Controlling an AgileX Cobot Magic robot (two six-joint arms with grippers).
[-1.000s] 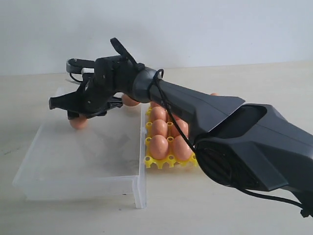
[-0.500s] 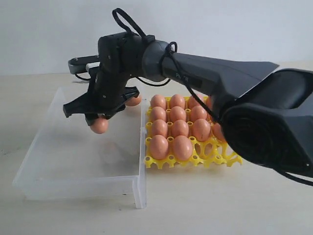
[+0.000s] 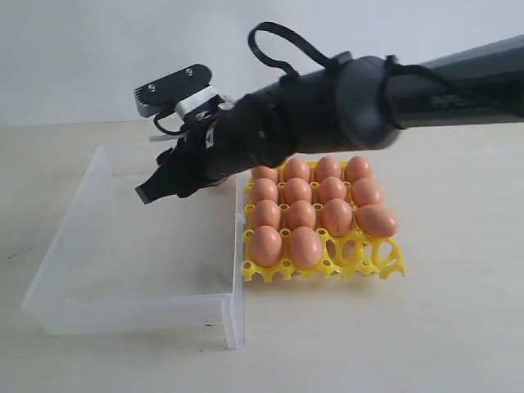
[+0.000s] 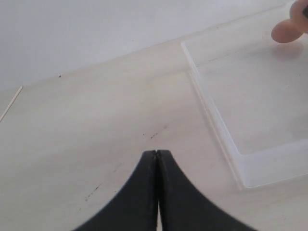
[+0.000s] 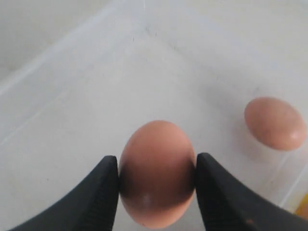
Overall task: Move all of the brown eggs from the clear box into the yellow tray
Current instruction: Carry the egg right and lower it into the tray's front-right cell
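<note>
Pale wooden tabletop (image 3: 458, 327) before a blank white wall (image 3: 82, 49): one brown egg (image 5: 156, 144) sits pinched at its widest part between the two black fingers of the right gripper (image 5: 156, 163), held in the air above the floor of the clear box (image 3: 123, 315). A second egg (image 5: 275, 123) lies loose on the box floor, close to the side that faces the yellow tray (image 3: 360, 260). That tray stands just beside the box, on its right from where I stand, with fourteen eggs (image 3: 300, 214) seated in its cups and the two front-right cups open. The right arm (image 3: 368, 98) reaches in from the right, across and above the tray. The left gripper (image 4: 157, 155) hangs over the table outside the box, its jaws pressed together tip to tip.
</note>
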